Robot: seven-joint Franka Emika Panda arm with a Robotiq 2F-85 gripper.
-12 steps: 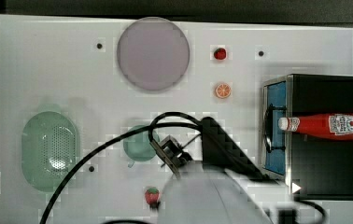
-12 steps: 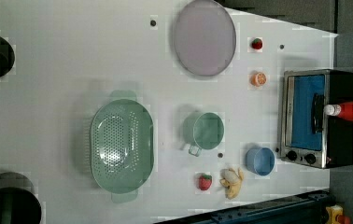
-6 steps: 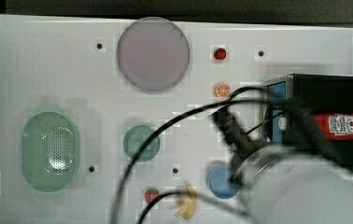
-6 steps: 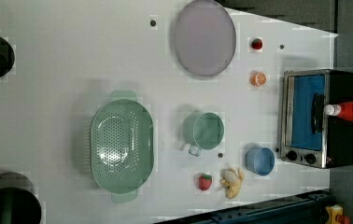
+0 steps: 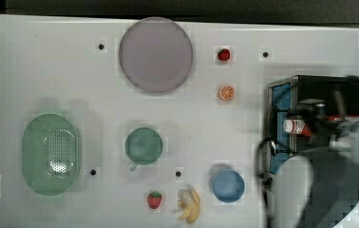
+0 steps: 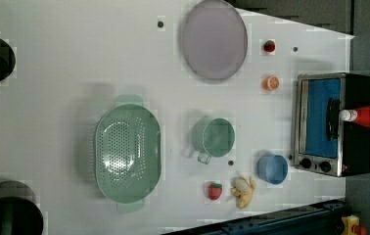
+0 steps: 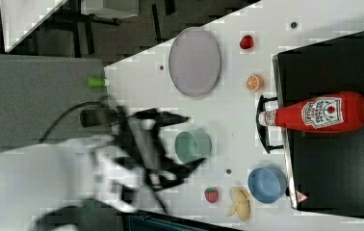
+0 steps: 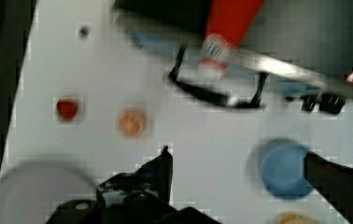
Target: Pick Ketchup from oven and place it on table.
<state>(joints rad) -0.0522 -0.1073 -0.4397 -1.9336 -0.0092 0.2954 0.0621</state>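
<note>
A red ketchup bottle (image 7: 315, 113) lies on its side on top of the black oven (image 7: 334, 168), cap toward the door handle. The gripper (image 8: 235, 165), spread wide and empty, hovers nearby. Grasping, lifting and setting down on the white table (image 6: 75, 63) all remain.

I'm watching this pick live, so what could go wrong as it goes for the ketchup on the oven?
The Ketchup lies on its side on the oven, cap past the front edge: a nudge from the open pincer might roll it off. The blue bowl and banana sit close by, crowding a placement there.
</note>
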